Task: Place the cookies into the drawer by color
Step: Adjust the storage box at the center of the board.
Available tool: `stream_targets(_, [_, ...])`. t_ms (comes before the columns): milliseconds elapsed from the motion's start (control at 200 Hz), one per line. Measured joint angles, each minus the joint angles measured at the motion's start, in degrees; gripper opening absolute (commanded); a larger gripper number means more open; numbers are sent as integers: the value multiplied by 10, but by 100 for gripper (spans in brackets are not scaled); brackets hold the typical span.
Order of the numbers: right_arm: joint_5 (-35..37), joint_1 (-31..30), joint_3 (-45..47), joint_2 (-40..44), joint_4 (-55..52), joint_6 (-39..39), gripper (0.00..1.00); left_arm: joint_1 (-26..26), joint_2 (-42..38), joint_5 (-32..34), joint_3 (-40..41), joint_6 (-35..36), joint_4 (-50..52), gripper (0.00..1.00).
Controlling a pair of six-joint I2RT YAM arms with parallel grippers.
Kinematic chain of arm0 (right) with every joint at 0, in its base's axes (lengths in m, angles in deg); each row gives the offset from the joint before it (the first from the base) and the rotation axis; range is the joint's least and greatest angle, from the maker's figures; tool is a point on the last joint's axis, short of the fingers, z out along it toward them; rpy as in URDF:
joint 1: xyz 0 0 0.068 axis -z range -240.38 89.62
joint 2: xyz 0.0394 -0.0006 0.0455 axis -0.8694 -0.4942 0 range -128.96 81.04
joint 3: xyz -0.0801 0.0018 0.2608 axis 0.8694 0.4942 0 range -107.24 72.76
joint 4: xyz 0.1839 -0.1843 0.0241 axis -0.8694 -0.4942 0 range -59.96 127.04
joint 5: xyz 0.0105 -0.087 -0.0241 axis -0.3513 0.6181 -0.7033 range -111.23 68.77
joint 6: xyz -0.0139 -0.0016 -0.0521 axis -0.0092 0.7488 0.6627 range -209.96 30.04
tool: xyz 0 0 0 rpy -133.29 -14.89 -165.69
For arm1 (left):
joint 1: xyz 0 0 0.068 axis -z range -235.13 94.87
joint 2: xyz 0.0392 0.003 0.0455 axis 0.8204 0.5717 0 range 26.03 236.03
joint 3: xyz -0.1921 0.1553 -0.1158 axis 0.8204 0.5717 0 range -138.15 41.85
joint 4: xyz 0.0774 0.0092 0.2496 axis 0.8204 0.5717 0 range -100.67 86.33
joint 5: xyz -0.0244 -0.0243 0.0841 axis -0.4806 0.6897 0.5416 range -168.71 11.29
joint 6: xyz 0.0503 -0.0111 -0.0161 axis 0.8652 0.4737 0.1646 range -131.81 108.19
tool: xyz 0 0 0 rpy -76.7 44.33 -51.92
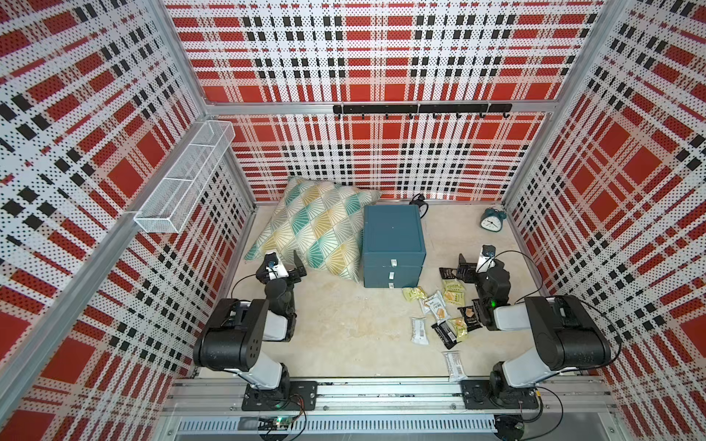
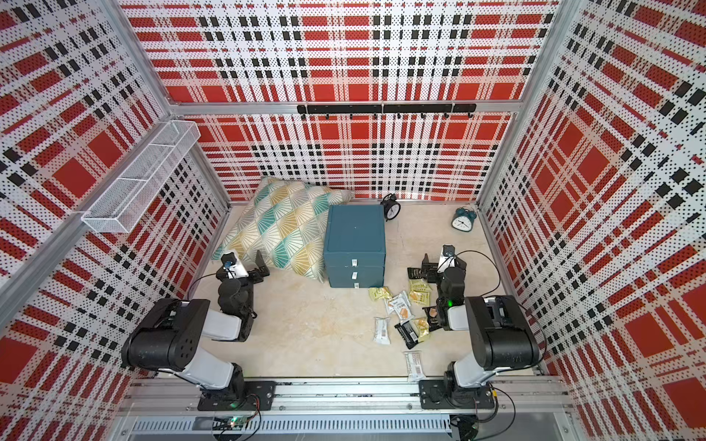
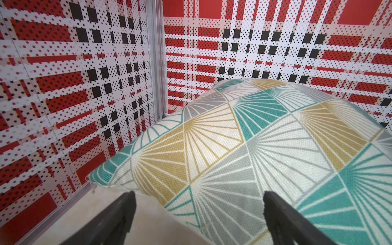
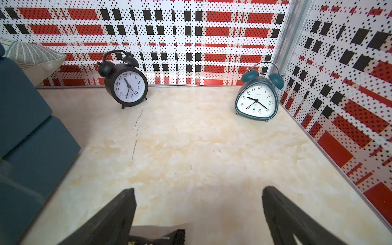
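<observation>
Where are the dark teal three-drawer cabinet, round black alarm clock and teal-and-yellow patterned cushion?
Dark teal three-drawer cabinet [image 1: 393,231]: in a top view, on its flat top panel.
Round black alarm clock [image 4: 127,87]: right wrist view, on its white dial.
Teal-and-yellow patterned cushion [image 3: 254,148]: left wrist view, on the fabric's middle.

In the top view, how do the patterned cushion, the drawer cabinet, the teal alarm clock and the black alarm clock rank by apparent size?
1. patterned cushion
2. drawer cabinet
3. teal alarm clock and black alarm clock: they look nearly alike, so I do not rank them.
</observation>
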Motion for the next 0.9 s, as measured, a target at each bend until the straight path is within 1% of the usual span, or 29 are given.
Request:
stream_targets(586, [0,0,0,0,0,0,100,0,0,0,0,0,0,99])
stream_targets(656, [-1,0,-1,12,-20,1,100,4,0,7,0,1,0,99])
stream_targets(737, [3,-3,-13,47,-74,0,100,30,-20,47,9,8,1,99])
stream_targets(897, [14,-9,-34,146,-156,-6,100,130,-109,149,42,63,-13,99])
